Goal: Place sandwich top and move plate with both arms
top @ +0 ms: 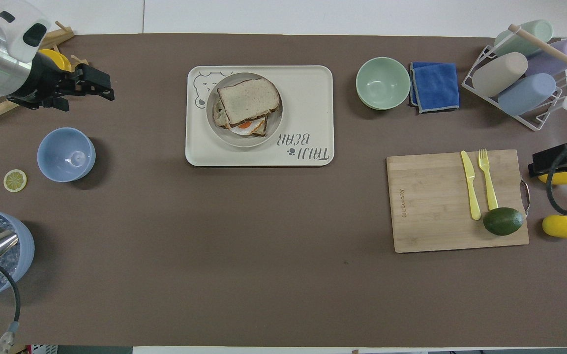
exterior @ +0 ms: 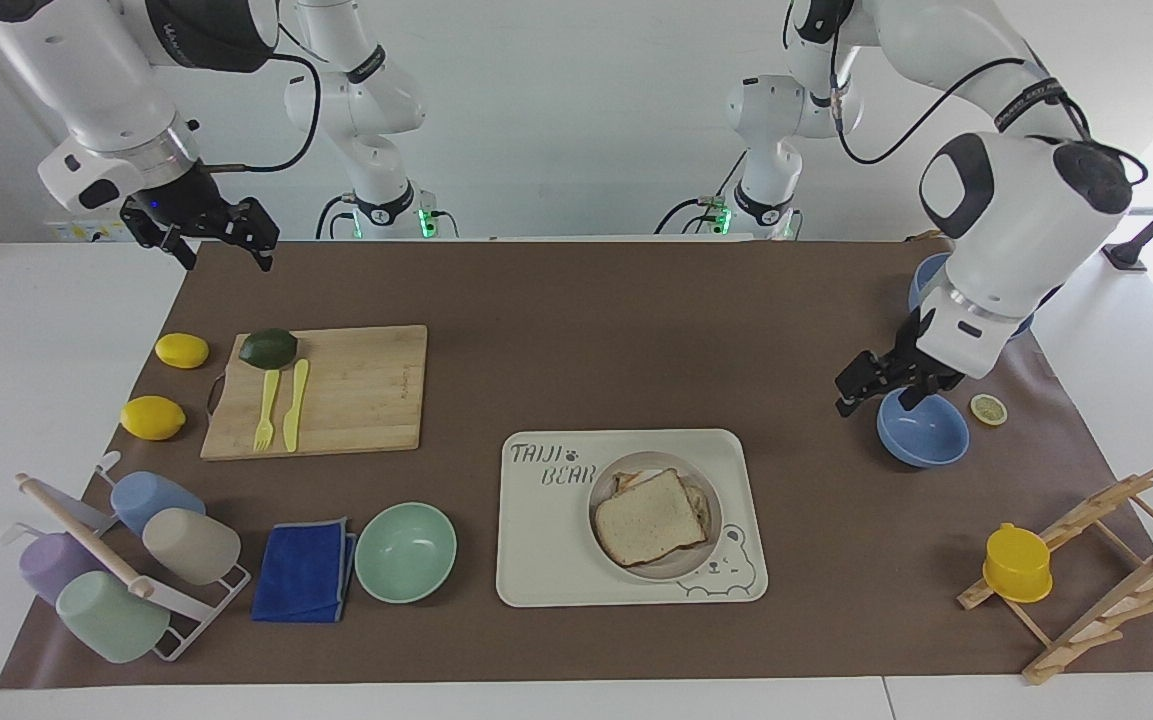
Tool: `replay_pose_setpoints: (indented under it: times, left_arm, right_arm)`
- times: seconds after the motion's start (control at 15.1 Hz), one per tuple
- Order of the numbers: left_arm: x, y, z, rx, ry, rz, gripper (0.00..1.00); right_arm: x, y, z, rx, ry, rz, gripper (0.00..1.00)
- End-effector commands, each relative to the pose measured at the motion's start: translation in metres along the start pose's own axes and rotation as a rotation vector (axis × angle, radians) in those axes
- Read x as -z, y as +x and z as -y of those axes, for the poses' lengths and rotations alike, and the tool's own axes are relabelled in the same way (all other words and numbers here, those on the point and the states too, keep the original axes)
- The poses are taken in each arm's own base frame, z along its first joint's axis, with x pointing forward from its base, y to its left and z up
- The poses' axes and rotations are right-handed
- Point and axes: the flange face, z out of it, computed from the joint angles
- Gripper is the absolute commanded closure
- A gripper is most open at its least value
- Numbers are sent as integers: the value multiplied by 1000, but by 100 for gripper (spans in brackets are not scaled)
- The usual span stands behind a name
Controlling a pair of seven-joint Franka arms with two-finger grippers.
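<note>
The sandwich top [exterior: 648, 520] is a pale speckled bread slice lying on a toast slice with a fried egg, on the round beige plate [exterior: 671, 572]. The plate stands on the cream bear-print tray. In the overhead view the sandwich top [top: 248, 100] covers most of the egg toast, and the plate [top: 236, 143] shows around it. My left gripper [exterior: 861, 386] is open and empty, up in the air over the mat by the small blue bowl, well away from the plate; it also shows in the overhead view [top: 100, 84]. My right gripper [exterior: 224, 240] waits open over the mat's corner, and only partly shows in the overhead view [top: 556, 160].
The tray [exterior: 546, 545] lies mid-table. Beside it toward the right arm's end are a mint-green bowl [exterior: 405, 551], a blue cloth [exterior: 304, 570], a cup rack [exterior: 126, 570] and a cutting board [exterior: 356, 395] with cutlery and an avocado. Two blue bowls [exterior: 926, 430] and a wooden rack [exterior: 1086, 560] stand at the left arm's end.
</note>
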Motion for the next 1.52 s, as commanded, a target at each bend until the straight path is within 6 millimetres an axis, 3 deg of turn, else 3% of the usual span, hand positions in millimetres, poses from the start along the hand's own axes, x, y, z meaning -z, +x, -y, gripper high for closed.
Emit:
replay_pose_setpoints:
  times: [0.0, 0.2, 0.4, 0.46, 0.8, 0.99, 1.46]
  left_arm:
    - [38, -41, 14, -17, 81, 18, 0]
    - [52, -80, 22, -25, 87, 40, 0]
    - [39, -120, 29, -29, 92, 84, 0]
    - [35, -123, 29, -31, 93, 95, 0]
    - [44, -112, 40, -15, 101, 113, 0]
    - [69, -97, 37, -55, 186, 76, 0]
    - [61, -102, 45, -91, 181, 97, 0]
  right_arm:
    - [3, -5, 0, -9, 25, 6, 0]
    - [3, -5, 0, -9, 25, 6, 0]
    - [2, -5, 0, -9, 25, 7, 0]
    - [3, -5, 0, -9, 25, 6, 0]
    - [3, -5, 0, -9, 25, 6, 0]
    - [3, -5, 0, -9, 25, 6, 0]
    - [3, -5, 0, -9, 25, 6, 0]
